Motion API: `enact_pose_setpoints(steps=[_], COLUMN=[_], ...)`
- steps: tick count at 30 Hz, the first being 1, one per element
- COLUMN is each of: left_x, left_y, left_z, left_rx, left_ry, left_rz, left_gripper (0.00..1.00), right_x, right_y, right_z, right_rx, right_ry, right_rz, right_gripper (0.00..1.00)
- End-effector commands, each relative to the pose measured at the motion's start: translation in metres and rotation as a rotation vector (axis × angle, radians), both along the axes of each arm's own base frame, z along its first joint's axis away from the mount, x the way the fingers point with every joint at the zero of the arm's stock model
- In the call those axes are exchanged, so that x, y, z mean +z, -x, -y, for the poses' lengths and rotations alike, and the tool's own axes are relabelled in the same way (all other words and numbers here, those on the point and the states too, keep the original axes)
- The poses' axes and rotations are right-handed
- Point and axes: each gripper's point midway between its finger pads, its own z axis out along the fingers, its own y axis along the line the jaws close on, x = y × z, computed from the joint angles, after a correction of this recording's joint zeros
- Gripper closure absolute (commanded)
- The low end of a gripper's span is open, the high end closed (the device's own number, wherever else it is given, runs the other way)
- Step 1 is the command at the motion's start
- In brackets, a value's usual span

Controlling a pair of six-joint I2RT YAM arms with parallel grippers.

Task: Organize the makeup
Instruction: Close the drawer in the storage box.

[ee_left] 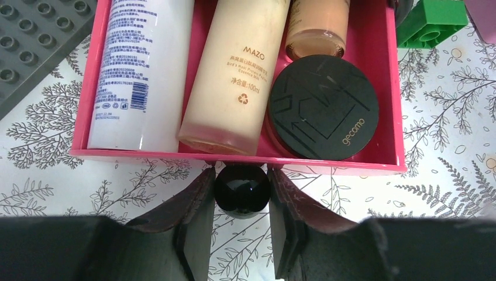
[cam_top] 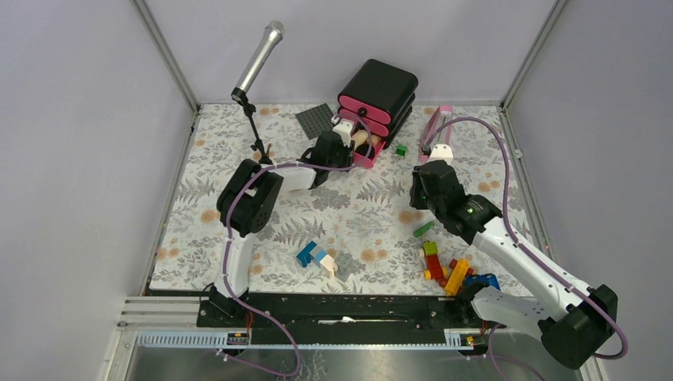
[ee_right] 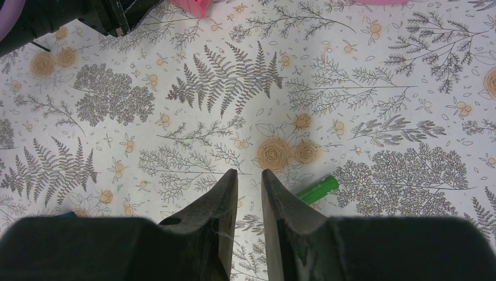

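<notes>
We hold the pink drawer's round black knob [ee_left: 241, 188] in the left fingers [ee_left: 196, 205], the right fingers [ee_right: 225, 205] narrowly parted and empty; rigid and glossy, it probably slips unless gripped squarely mid-knob.

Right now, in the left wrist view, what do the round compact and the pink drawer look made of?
The round compact: probably black plastic, with a matte lid showing fine scuffs and a raised pattern. The pink drawer: seemingly moulded plastic, judging by its thin, smooth, evenly coloured walls.
</notes>
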Motion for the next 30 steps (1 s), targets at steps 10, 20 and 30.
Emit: enact_pose_setpoints(steps=[10,20,30], left_x=[0.175,0.153,0.154], left_y=[-0.081,-0.104,-0.117], left_z=[0.019,0.027,0.021], left_rx=[0.085,0.096,0.144], left_ry=[0.221,0.209,0.278], left_rz=[0.533,0.554,0.641], left_gripper=[1.0,1.0,1.0], right_x=[-0.001,-0.006,-0.013], right_y=[-0.002,-0.004,-0.005], right_z=[-0.004,-0.004,-0.005], right_rx=[0.004,0.003,0.007], right_ry=[-0.019,-0.007,0.009], right_rz=[0.004,-0.01,-0.031], right_gripper=[0.71,0.71,0.71])
